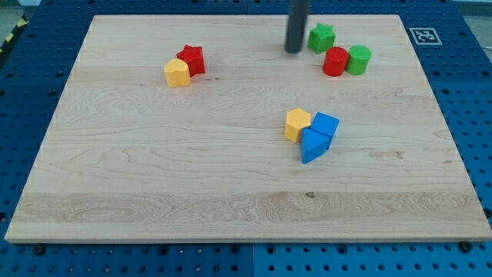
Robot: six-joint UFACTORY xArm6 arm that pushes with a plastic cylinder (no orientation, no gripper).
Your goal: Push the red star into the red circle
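Note:
The red star (191,59) lies at the view's upper left of the wooden board, touching a yellow block (177,73) at its lower left. The red circle (335,61) stands at the view's upper right, touching a green circle (358,59) on its right. A green star (321,37) sits just above the red circle. My tip (293,51) is at the view's top, just left of the green star and far to the right of the red star.
A yellow hexagon (297,124), a blue cube (326,125) and a blue triangle (312,145) cluster right of the board's (154,177) middle. A marker tag (423,35) lies off the board's top right corner.

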